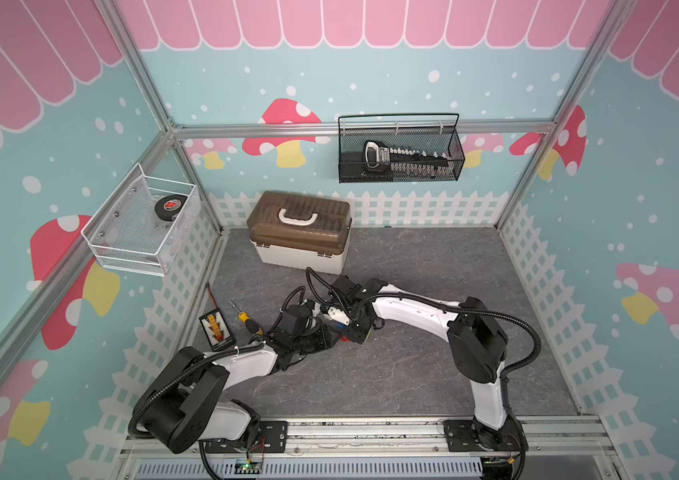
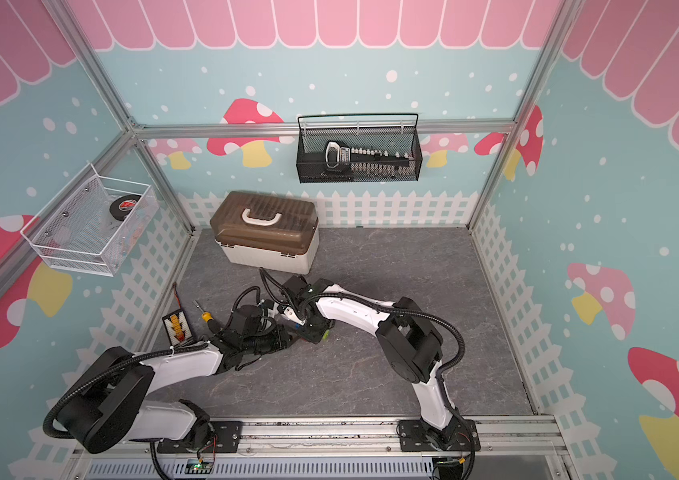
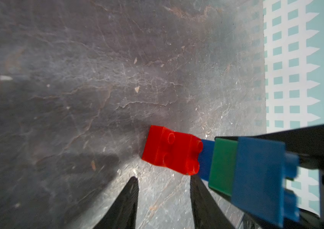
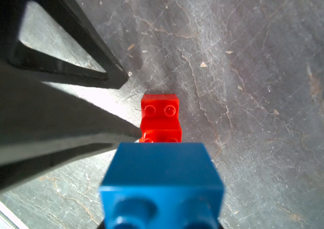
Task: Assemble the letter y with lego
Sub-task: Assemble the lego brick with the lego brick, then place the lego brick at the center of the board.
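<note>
Right hand [image 1: 356, 332] gripping the lego [image 3: 172, 151] nearly hides it in both top views.

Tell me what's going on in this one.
The right hand is shut on a lego assembly of blue and green bricks, held low over the grey table. Two red bricks sit against its far end, down at the table; whether they are fully pressed on is unclear. The left hand is open beside the red bricks, gripping nothing.
</note>
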